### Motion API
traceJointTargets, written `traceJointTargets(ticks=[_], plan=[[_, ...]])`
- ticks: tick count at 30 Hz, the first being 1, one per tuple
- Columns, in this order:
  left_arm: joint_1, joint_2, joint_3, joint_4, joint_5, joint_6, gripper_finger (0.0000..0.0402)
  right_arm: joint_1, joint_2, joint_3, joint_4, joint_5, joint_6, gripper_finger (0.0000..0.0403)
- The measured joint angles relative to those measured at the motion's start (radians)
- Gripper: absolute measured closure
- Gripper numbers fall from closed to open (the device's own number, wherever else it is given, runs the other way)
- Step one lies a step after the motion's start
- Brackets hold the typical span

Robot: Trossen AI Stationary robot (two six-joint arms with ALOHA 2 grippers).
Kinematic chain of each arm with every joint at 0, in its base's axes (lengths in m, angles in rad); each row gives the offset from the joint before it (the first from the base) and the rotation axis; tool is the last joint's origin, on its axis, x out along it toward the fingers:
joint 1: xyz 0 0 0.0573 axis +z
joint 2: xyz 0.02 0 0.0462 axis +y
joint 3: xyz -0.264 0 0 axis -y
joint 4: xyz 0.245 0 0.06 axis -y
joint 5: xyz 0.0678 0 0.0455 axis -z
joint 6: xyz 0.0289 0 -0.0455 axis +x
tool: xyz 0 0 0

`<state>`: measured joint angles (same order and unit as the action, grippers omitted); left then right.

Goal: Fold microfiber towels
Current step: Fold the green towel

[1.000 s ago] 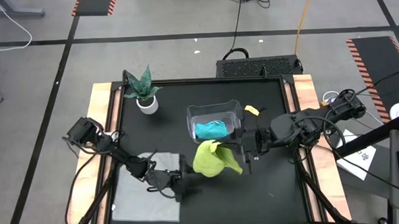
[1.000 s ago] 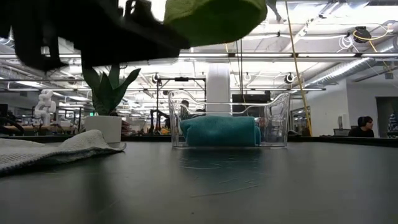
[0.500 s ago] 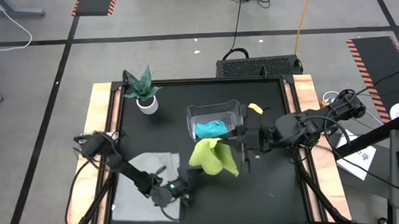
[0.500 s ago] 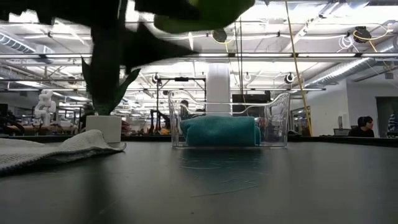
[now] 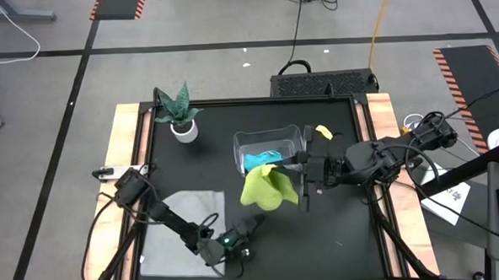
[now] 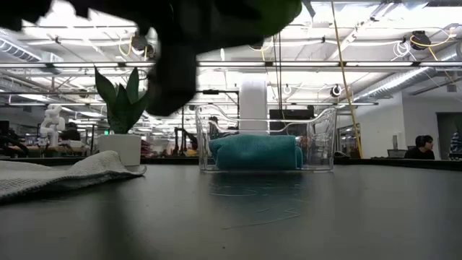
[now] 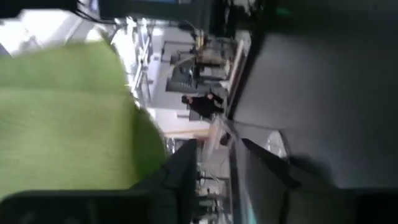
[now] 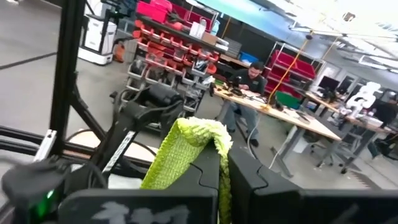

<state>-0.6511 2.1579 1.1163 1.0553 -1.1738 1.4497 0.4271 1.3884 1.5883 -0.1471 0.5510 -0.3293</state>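
Looking down on your table [image 5: 338,237], you see a black mat framed by pale wooden edges, on a grey concrete floor crossed with dark tape lines and striped hazard patches. The right gripper [image 5: 300,173] reaches in from the right edge and is clamped tight on the yellow-green towel [image 5: 264,187], which hangs bunched in the air just in front of the clear plastic bin [image 5: 292,138]; in the right wrist view a fold of that cloth drapes over the closed fingers [image 8: 249,174]. The teal towel [image 6: 256,152] sits folded inside the bin near the mat's middle. The light grey towel [image 5: 173,236] lies partly spread at the front left of the mat (in the low view it shows as a rumpled edge at the far left). The left gripper [image 5: 255,222] points toward the hanging towel from the front, short of it; you cannot tell from these views how its fingers stand, and it holds nothing you can see. A potted plant [image 5: 179,113] stands at the back left corner. Beyond the table, the low view opens onto a large workshop with ceiling lights, a white column and benches, and a person [image 6: 422,146] sits at a desk at the far right.
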Motion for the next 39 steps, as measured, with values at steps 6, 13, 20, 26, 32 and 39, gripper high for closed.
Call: traceJointTargets(ticks=[6, 13, 20, 26, 32, 39], plan=[[-0.002, -0.121, -0.002, -0.125, -0.010, -0.012, 0.0318, 0.011, 0.000, 0.000, 0.000, -0.001, 0.006, 0.0403], [0.021, -0.200, -0.003, -0.248, -0.050, -0.120, 0.0263, 0.040, 0.000, 0.000, 0.008, -0.002, 0.021, 0.0403], [0.025, -0.198, -0.004, -0.244, -0.065, -0.141, 0.0159, 0.075, 0.000, 0.000, 0.060, -0.002, 0.022, 0.0396], [0.053, -0.197, -0.009, -0.147, -0.076, -0.165, 0.0124, 0.100, 0.000, 0.000, 0.067, -0.002, 0.022, 0.0393], [0.059, -0.212, -0.009, 0.005, -0.056, -0.088, 0.0168, 0.106, 0.005, 0.000, 0.053, -0.002, 0.025, 0.0393], [0.108, -0.250, -0.009, 0.008, -0.054, -0.073, 0.0240, 0.113, 0.033, -0.001, 0.045, -0.013, 0.025, 0.0392]])
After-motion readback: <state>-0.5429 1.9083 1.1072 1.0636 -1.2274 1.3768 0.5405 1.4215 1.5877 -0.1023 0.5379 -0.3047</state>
